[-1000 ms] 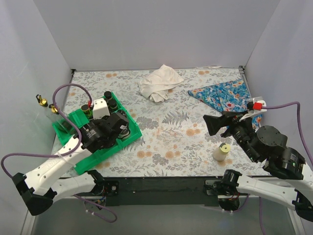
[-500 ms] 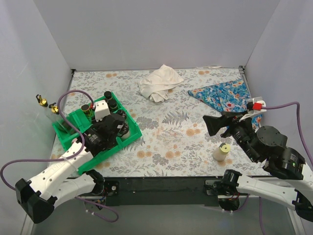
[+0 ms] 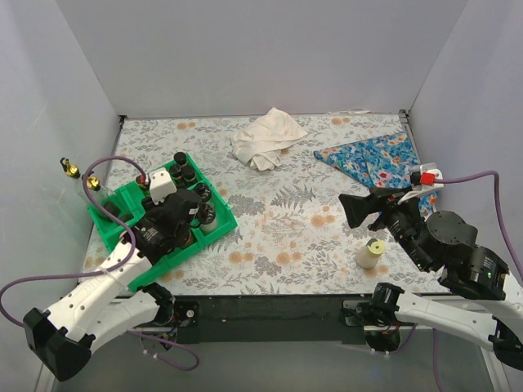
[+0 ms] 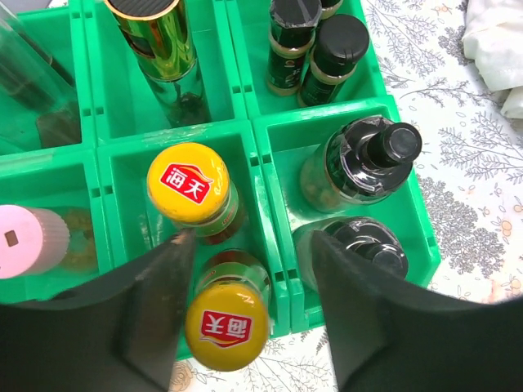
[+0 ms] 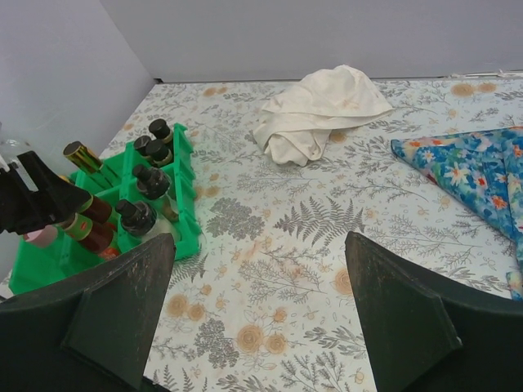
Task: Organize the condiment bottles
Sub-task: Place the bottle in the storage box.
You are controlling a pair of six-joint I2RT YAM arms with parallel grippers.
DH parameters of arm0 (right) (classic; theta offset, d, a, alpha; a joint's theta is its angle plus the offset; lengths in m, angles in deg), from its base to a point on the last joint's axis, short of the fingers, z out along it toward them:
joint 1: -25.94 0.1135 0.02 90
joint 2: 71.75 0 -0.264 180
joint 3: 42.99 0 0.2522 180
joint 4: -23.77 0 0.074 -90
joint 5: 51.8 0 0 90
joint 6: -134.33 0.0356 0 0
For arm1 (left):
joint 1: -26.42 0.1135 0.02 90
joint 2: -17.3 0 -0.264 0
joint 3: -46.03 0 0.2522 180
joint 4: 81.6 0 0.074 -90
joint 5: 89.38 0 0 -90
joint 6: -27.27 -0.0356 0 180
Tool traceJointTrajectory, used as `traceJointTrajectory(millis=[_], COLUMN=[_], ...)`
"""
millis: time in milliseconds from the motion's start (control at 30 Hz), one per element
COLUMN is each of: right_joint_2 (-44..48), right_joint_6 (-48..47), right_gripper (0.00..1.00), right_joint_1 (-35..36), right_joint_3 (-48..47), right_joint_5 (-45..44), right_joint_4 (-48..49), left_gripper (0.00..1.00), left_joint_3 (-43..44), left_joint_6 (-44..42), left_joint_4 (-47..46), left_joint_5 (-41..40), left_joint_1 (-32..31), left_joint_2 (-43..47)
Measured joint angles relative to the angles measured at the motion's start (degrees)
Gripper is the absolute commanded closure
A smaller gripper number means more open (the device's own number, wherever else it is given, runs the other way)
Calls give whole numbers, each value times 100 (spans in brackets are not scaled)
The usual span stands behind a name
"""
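Since a second ago the left end effector (image 4: 253,243) has parted its fingers above the tray, and the left arm has drawn back a little toward its base. The right arm has not shifted.

The near yellow-capped bottle (image 4: 226,327) stands upright in the tray's near middle compartment, between the two half-spread fingers and released. A clear gap shows on its right. On its left I cannot tell whether the finger (image 4: 155,310) brushes the cap. The far yellow-capped bottle (image 4: 188,182) stands just behind it in the same compartment.

In the compartment to the right stand two dark bottles with black caps (image 4: 372,155). The pink-capped bottle (image 4: 29,241) is in the compartment to the left. In the row beyond, a gold-capped bottle (image 4: 159,33) leans in the middle compartment, and three small black-capped bottles (image 4: 335,57) share the right one. All sit in the green tray (image 3: 221,222) at the left of the surface (image 3: 286,220).

Well apart from the tray, the cream bottle (image 3: 370,254) stands upright on the surface near the right arm. The right end effector (image 5: 260,241) hangs above the surface with its fingers spread wide, gripping nothing. A white cloth (image 3: 265,139) and a blue floral cloth (image 3: 376,155) lie crumpled toward the far edge.
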Motion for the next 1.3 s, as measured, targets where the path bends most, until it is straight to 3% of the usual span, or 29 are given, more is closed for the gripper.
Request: traceJointTrajectory(millis=[400, 533, 833, 1067, 1300], right_joint_2=[-17, -68, -122, -144, -339], right_joint_6=[2, 105, 356, 990, 955], right_gripper=[6, 6, 10, 11, 12], right_joint_1=[0, 0, 0, 0, 0], right_joint_3=[0, 0, -140, -619, -1467], right_joint_5=[22, 24, -22, -310, -114], right_joint_4=[-11, -46, -389, -1025, -1099], left_gripper=[2, 2, 2, 2, 2], left_joint_3=[748, 1333, 2837, 2957, 3097], left_joint_6=[-70, -492, -1268, -1602, -1910], left_joint_4=[332, 153, -562, -1403, -2520], left_joint_5=[352, 839, 2955, 3751, 4207], left_joint_1=[0, 9, -50, -1338, -2465], left_joint_2=[-66, -216, -1615, -2704, -3947])
